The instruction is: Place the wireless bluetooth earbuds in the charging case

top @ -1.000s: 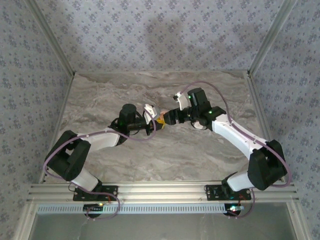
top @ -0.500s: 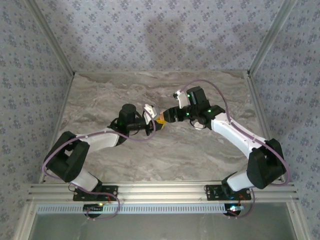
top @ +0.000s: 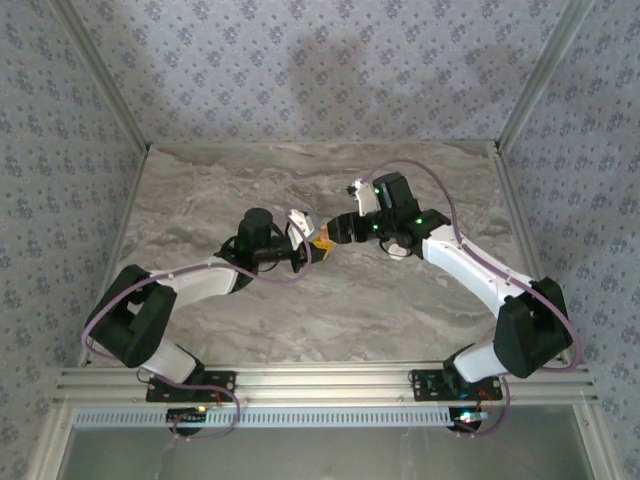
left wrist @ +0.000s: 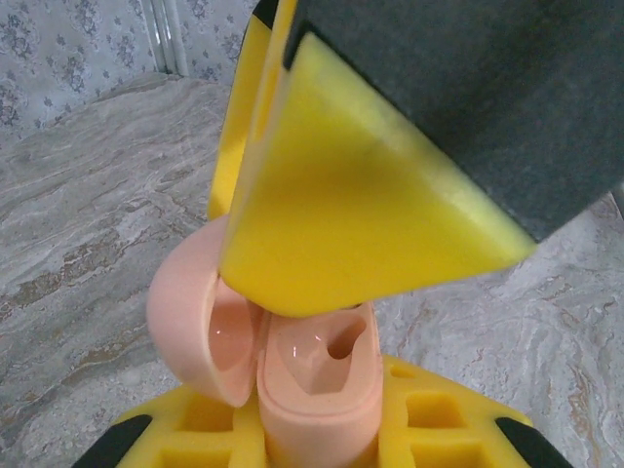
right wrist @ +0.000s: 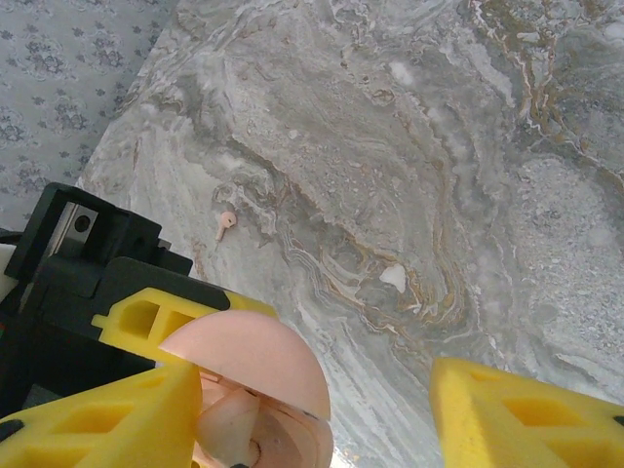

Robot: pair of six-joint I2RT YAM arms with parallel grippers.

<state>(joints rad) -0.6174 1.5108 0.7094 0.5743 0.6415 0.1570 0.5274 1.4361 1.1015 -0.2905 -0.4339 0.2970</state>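
**Case clamped open, one earbud loose on the table**

Your left fingers (left wrist: 439,424) are closed on the base of the pink charging case (left wrist: 317,390). They hold it upright, with the lid (left wrist: 190,312) swung to one side and the sockets (left wrist: 339,343) facing up. Your right fingers (right wrist: 107,409) stand apart with nothing between them. One hangs just over the open mouth of the case and the other is well off to the side. One earbud (right wrist: 225,225) lies on the table (right wrist: 439,146), well apart from the case. In the right wrist view a pale shape sits down inside the case (a bud already seated, or only the moulding; I cannot tell which).

The work at hand looks like fetching that loose bud and seating it.

- **Clearing the case:** Lift the right fingers straight up first, so they do not knock the lid or twist the case in the left grip.
- **Picking up the bud:** Come down on it from above and pinch across its round body, not the stem. It is tiny and smooth and will likely skid on the marble, so close slowly.
- **Seating it:** Carry it back stem-down and line it up over the empty socket. Let go only once it sits.
- **Left arm:** Hold it steady and the case level throughout.
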